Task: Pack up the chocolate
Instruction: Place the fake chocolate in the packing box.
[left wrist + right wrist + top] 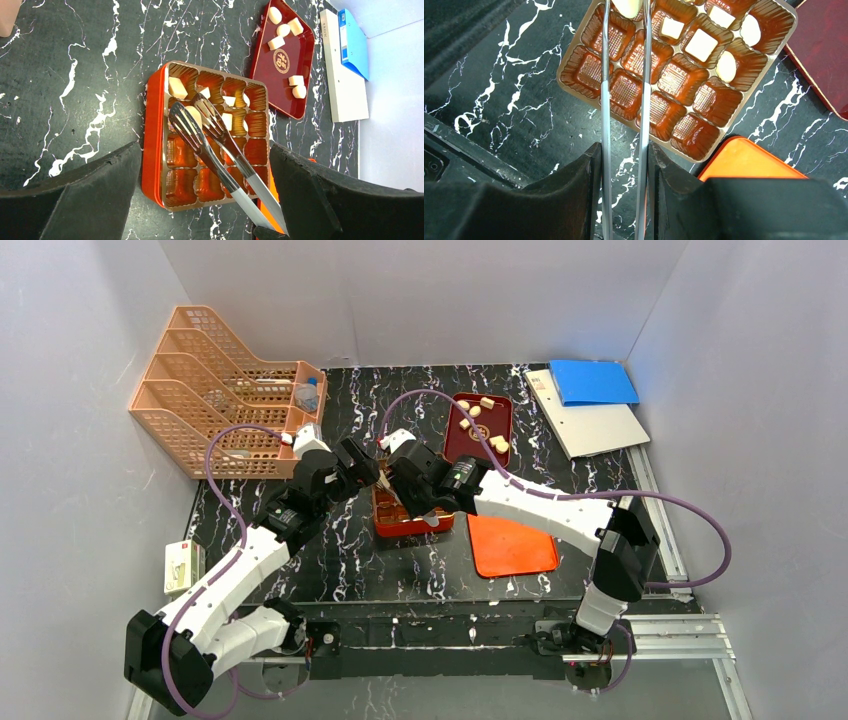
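Small pale chocolate pieces lie on the dark red tray [480,430] [283,60], for example one piece [276,43]. Several more sit in cells of the orange-red compartmented box [410,518] [152,150] [569,65], for example one [702,45]. My right gripper [400,472] [624,157] is shut on metal tongs [605,100] [220,145]. The tongs' tips hold one chocolate piece [194,116] [626,6] over the box's upper cells. My left gripper [360,472] [205,150] is open and empty, hovering beside the box's back left corner.
An orange lid [512,543] lies right of the box. A peach wire file organizer [215,390] stands at the back left. A blue folder [592,382] and a white binder [590,425] lie at the back right. A small white box [183,565] is at the left edge.
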`<state>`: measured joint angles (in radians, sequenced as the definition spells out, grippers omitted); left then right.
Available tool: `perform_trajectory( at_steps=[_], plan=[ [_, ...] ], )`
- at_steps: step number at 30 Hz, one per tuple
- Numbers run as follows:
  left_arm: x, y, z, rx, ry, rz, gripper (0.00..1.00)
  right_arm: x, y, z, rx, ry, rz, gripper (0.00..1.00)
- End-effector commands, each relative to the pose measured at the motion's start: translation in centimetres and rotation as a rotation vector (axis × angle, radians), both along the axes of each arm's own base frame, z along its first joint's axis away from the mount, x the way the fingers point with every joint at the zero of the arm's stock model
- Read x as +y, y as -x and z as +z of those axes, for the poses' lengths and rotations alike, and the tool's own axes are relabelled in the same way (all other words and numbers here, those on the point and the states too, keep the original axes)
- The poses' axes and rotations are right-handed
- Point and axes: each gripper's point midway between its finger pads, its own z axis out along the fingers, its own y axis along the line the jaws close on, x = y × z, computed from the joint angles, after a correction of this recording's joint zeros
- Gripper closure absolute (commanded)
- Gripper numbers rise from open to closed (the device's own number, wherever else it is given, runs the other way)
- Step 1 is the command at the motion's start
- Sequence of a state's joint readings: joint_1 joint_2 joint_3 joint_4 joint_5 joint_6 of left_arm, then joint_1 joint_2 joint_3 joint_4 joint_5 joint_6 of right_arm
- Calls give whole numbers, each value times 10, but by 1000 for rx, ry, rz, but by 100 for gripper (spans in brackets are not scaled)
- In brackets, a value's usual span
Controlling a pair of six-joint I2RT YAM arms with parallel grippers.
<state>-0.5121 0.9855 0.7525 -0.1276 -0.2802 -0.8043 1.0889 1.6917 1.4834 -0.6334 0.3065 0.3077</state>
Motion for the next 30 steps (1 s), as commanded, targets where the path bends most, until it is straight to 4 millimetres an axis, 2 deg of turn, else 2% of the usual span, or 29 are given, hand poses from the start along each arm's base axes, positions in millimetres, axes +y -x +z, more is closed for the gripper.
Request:
perform_trajectory(
  at_steps=[1, 14, 30],
  plan=[
    [2, -5, 13, -29, 6, 12, 3, 13, -8, 29, -61, -77, -1, 62],
    [0, -6, 10, -23, 12, 9, 3, 12, -7, 28, -66, -70, 9, 57],
    [0, -6, 10, -22, 9, 10, 3, 14, -9, 33, -79, -84, 18, 57]
  ],
)
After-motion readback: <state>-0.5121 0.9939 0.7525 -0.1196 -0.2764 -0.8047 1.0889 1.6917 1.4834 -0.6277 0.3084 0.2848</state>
